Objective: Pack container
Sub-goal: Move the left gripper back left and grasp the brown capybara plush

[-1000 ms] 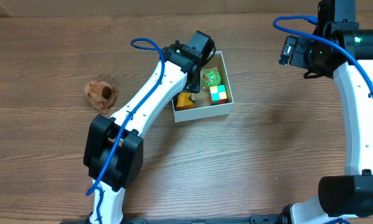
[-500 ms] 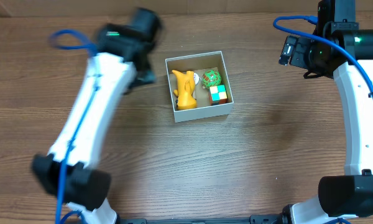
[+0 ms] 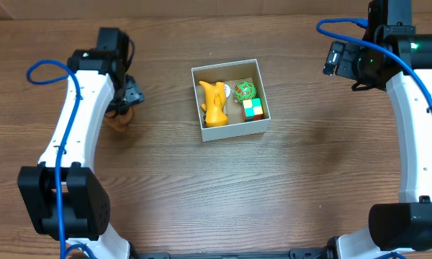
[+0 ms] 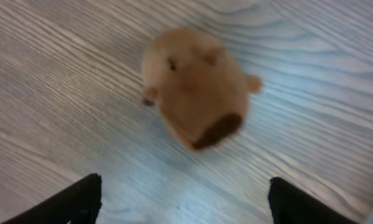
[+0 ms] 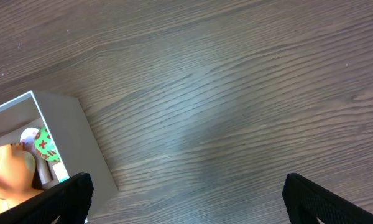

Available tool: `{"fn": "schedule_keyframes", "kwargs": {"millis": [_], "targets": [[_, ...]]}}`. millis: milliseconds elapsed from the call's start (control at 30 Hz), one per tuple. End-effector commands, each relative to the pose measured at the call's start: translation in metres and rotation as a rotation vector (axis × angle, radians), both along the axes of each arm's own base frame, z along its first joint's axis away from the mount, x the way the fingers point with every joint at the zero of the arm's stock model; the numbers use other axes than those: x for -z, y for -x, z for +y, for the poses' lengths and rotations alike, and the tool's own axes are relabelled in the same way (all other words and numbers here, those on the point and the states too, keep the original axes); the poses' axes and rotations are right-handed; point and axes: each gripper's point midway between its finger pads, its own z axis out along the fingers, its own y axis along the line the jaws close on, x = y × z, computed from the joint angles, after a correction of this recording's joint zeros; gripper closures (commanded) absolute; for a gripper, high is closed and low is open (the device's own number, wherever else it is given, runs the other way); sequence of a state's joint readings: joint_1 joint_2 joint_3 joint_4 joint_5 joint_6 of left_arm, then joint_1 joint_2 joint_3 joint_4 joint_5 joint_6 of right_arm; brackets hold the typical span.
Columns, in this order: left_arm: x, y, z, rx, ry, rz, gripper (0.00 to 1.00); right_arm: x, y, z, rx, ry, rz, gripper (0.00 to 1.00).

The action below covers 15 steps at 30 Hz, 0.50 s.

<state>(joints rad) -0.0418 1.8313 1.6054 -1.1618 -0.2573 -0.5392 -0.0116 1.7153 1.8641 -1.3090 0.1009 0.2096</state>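
The container (image 3: 232,130), a square white-walled box, sits mid-table and holds a yellow toy figure (image 3: 214,104), a green patterned ball (image 3: 245,91) and a green-and-white cube (image 3: 253,108). It also shows at the left edge of the right wrist view (image 5: 68,134). A small brown plush toy (image 4: 196,93) lies on the table left of the box, partly under my left arm overhead (image 3: 119,119). My left gripper (image 4: 185,202) is open and empty, just above the plush. My right gripper (image 5: 186,199) is open and empty, high at the right, away from the box.
The wooden table (image 3: 309,173) stretches round the box. My right arm's base stands at the front right (image 3: 407,223). My left arm's base stands at the front left (image 3: 61,205).
My left arm has swung from over the box to the left and now hovers over the brown plush. The yellow toy now lies uncovered in the box. The right arm has not moved.
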Motion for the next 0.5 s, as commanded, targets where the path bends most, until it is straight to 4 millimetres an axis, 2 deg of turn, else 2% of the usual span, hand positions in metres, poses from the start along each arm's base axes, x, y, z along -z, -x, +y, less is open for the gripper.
{"fn": "schedule_keyframes", "kwargs": {"millis": [0,100,267,467], "targets": [[0.012,-0.003,0.013,0.061,0.008,0.007,0.06,-0.004,-0.002,0.0,0.007,-0.004,-0.016,0.0],[0.025,-0.007,0.009,0.132,0.036,-0.002,0.04,-0.004,-0.002,0.0,0.007,-0.004,-0.016,0.0],[0.051,-0.01,0.009,0.133,0.035,-0.026,0.04,-0.004,-0.002,0.0,0.007,-0.004,-0.016,0.0],[0.064,-0.015,0.009,0.134,0.031,-0.065,0.04,-0.004,-0.001,0.0,0.007,-0.004,-0.016,0.0]]}}
